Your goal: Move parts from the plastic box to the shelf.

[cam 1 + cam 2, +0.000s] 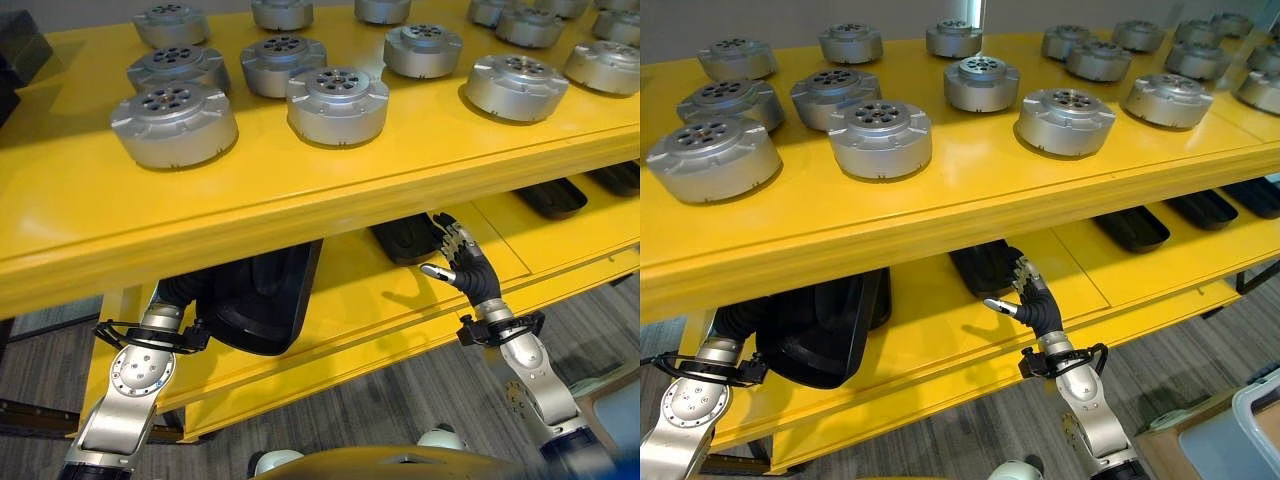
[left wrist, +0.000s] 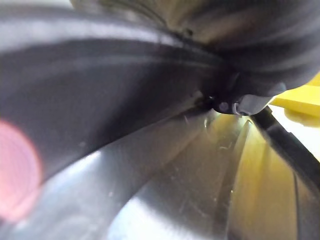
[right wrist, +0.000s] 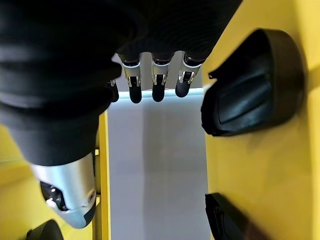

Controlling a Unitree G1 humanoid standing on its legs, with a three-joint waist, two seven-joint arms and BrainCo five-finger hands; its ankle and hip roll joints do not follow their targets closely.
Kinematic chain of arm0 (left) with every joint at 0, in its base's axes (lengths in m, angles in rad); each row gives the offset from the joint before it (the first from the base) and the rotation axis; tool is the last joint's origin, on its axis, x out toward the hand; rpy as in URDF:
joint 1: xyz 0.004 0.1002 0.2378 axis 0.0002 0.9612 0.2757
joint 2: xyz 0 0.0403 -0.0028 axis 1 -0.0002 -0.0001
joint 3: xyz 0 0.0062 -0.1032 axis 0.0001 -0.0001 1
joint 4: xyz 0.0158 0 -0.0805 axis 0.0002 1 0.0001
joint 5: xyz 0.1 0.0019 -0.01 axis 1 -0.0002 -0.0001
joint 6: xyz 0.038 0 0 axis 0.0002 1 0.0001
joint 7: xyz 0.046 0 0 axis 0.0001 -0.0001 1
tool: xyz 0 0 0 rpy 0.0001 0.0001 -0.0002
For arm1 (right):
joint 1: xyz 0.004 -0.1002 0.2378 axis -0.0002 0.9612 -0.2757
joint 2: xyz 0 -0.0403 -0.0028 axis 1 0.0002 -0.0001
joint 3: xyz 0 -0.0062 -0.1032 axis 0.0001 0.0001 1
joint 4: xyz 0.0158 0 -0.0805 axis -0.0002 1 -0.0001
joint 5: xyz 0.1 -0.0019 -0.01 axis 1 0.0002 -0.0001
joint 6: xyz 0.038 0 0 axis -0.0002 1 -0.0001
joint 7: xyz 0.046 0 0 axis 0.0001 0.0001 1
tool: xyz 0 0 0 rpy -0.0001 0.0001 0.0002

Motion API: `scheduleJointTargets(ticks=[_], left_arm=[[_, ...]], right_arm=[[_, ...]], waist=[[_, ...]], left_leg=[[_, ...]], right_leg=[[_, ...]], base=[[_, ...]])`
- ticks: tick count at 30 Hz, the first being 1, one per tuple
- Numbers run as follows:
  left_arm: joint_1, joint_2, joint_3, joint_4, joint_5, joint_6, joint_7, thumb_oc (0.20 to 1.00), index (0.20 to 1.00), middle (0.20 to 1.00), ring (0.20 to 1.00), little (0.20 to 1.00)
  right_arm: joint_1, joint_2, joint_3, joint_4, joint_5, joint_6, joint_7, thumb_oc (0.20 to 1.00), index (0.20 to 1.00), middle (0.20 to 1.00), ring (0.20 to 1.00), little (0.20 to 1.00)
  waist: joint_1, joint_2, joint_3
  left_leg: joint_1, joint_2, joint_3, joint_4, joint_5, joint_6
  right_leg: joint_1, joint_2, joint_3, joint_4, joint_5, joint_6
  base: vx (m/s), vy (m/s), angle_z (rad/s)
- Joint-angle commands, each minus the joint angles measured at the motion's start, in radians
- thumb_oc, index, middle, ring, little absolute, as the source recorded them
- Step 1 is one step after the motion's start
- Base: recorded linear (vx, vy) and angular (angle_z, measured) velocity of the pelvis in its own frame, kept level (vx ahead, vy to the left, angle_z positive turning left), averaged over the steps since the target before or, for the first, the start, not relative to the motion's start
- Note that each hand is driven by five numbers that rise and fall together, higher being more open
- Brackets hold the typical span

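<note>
A large black moulded part point(image 1: 255, 300) is held tilted above the lower yellow shelf point(image 1: 350, 310), under the top board. My left hand point(image 1: 183, 291) holds it by its left side, and its fingers are hidden behind the part. The same part's glossy black surface point(image 2: 100, 110) shows very close in the left wrist view. My right hand point(image 1: 460, 262) is open, fingers straight, hovering over the lower shelf just right of a smaller black part point(image 1: 405, 238). That part point(image 3: 252, 82) shows beside the fingers point(image 3: 157, 82) and nothing is in the hand.
Several silver round parts point(image 1: 337, 104) stand on the top yellow shelf point(image 1: 300, 180). More black parts point(image 1: 1132, 228) lie further right on the lower shelf. A pale plastic box point(image 1: 1240, 435) sits on the floor at the right.
</note>
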Motion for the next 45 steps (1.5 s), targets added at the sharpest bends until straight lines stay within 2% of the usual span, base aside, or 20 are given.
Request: scheduleJointTargets(ticks=[1,7,19,28,38,45], left_arm=[[-0.083,-0.042,0.104,-0.085,-0.050,-0.107,0.069,0.200,0.200,0.200,0.200,0.200],[-0.058,-0.047,0.114,-0.081,-0.043,-0.099,0.064,0.200,0.200,0.200,0.200,0.200],[-0.020,-0.054,0.150,-0.084,-0.049,-0.094,0.071,0.200,0.200,0.200,0.200,0.200],[-0.029,-0.060,0.191,-0.044,-0.051,-0.092,0.120,0.200,0.200,0.200,0.200,0.200],[-0.169,-0.067,0.191,0.123,-0.131,-0.075,0.207,0.200,0.200,0.200,0.200,0.200],[-0.364,0.003,0.128,0.268,-0.093,-0.053,0.282,0.200,0.200,0.200,0.200,0.200]], right_arm=[[-0.020,-0.024,-0.024,-0.045,0.008,-0.049,0.003,1.000,1.000,1.000,1.000,1.000],[-0.014,-0.019,-0.022,-0.038,0.004,-0.038,0.009,1.000,1.000,1.000,1.000,1.000],[-0.020,0.000,0.004,-0.015,-0.014,-0.017,0.024,1.000,1.000,1.000,1.000,1.000],[-0.015,0.009,-0.003,-0.005,-0.019,-0.011,0.021,1.000,1.000,1.000,1.000,1.000],[0.007,0.015,0.002,-0.008,-0.021,0.007,0.027,1.000,1.000,1.000,1.000,1.000],[-0.006,0.029,0.027,-0.011,-0.010,0.006,0.027,1.000,1.000,1.000,1.000,1.000]], waist=[[-0.002,0.027,-0.025],[0.016,-0.006,-0.027],[0.056,-0.051,-0.025],[0.080,-0.080,-0.033],[0.078,-0.112,-0.011],[0.062,-0.151,0.041]], left_leg=[[0.005,-0.057,0.006,-0.060,0.112,0.108],[-0.005,-0.089,-0.006,-0.057,0.065,0.122],[-0.034,-0.139,-0.035,-0.045,0.034,0.146],[-0.055,-0.173,-0.051,-0.046,0.025,0.161],[-0.098,-0.196,-0.041,0.016,-0.007,0.173],[-0.181,-0.212,-0.032,0.122,-0.041,0.180]], right_leg=[[-0.033,0.041,-0.034,0.152,-0.141,-0.097],[0.001,0.020,-0.050,0.099,-0.099,-0.067],[0.051,-0.016,-0.092,0.053,-0.043,-0.027],[0.070,-0.037,-0.125,0.029,0.004,-0.007],[0.056,-0.051,-0.120,0.033,0.021,0.000],[0.014,-0.054,-0.094,0.043,0.028,-0.001]], base=[[0.02,0.094,0.06],[0.02,0.085,0.05],[0.02,0.050,0.15],[0.03,0.030,0.16],[0.00,0.021,0.05],[-0.05,0.021,0.03]])
